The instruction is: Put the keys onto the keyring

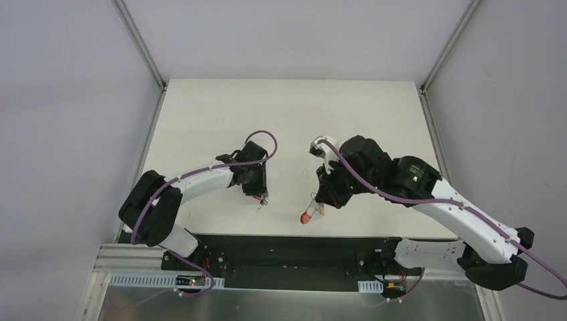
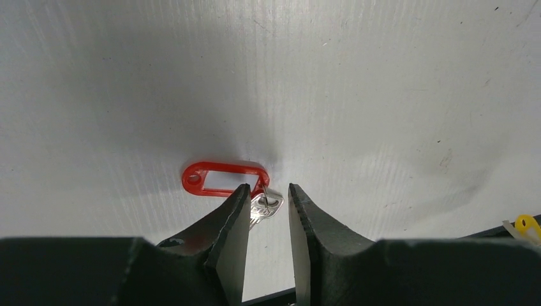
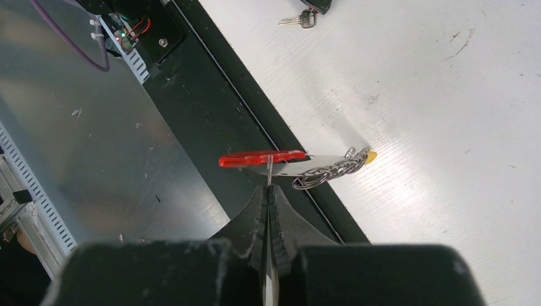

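My left claw (image 2: 268,191) is spread, tips down at the worktop (image 1: 287,120). A silvery key (image 2: 265,207) lies flat between the fingers, and its head is joined to a red tag (image 2: 223,178) just beyond my left finger. The key sits close to that finger, but I cannot tell whether they touch. To the left and beyond, the worktop runs open to its far edge. The near edge is not far behind the key.

Between my two arms there is a bare strip of worktop.

My right claw (image 3: 269,191) is pressed together, pinching a thin wire (image 3: 270,169) from which hangs a red fob (image 3: 255,158) seen edge-on. Silvery rings (image 3: 328,171) bunch beside the fob, and a yellow tag (image 3: 370,155) pokes out past them. This bunch hangs well above the worktop. Open worktop stretches away to the right.

The worktop is white, finely ribbed, with a few scuffs. Pale walls (image 1: 67,100) and metal posts (image 1: 140,43) close it in.
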Controlling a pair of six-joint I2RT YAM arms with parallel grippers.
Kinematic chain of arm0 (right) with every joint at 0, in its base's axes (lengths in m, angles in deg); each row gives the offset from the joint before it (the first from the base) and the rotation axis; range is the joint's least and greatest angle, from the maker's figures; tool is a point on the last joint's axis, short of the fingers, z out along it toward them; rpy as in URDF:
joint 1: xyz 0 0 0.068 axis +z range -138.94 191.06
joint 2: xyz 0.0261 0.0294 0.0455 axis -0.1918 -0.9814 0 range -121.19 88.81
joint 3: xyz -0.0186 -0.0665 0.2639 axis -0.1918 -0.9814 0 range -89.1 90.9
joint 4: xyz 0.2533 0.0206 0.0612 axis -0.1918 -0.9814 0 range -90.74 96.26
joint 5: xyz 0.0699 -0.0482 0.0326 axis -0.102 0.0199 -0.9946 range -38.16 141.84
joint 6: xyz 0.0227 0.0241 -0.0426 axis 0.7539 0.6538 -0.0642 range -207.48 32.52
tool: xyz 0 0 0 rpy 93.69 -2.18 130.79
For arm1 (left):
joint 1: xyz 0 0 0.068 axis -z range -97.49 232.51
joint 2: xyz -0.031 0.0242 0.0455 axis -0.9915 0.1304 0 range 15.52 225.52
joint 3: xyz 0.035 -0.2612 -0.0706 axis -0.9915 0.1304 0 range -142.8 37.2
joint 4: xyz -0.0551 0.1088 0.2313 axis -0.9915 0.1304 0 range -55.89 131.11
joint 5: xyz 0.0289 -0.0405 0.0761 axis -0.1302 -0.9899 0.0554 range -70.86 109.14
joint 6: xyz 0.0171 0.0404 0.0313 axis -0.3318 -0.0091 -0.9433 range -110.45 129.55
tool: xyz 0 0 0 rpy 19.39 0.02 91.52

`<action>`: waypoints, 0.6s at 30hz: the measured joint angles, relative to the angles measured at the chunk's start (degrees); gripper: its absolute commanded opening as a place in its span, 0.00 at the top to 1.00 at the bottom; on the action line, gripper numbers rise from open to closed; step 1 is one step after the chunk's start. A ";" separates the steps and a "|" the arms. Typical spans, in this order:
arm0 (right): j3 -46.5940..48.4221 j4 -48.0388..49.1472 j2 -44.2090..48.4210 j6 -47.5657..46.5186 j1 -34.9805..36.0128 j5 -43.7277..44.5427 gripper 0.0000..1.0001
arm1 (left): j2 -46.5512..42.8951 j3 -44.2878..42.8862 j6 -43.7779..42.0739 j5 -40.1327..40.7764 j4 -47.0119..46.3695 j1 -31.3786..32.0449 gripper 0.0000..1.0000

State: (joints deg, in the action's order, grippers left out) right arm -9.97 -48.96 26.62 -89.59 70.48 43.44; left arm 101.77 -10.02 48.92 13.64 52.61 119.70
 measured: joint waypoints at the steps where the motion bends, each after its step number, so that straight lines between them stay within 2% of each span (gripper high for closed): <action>1: -0.11 0.02 0.04 0.02 -0.09 -0.02 1.00 | 0.00 -0.11 0.00 0.00 0.00 0.00 0.75; 12: -0.44 0.17 0.39 0.02 -0.59 -1.07 1.00 | 1.95 -1.05 -0.83 -0.31 0.07 0.00 0.81; 18: -1.07 0.44 0.48 0.02 -0.85 -1.33 1.00 | 2.05 -1.18 -1.33 -0.37 0.26 0.00 0.93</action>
State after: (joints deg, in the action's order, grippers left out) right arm -11.04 -48.52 27.10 -89.57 69.63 42.10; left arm 103.83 -11.20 47.59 13.27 52.87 119.70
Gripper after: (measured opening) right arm 0.007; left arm 0.134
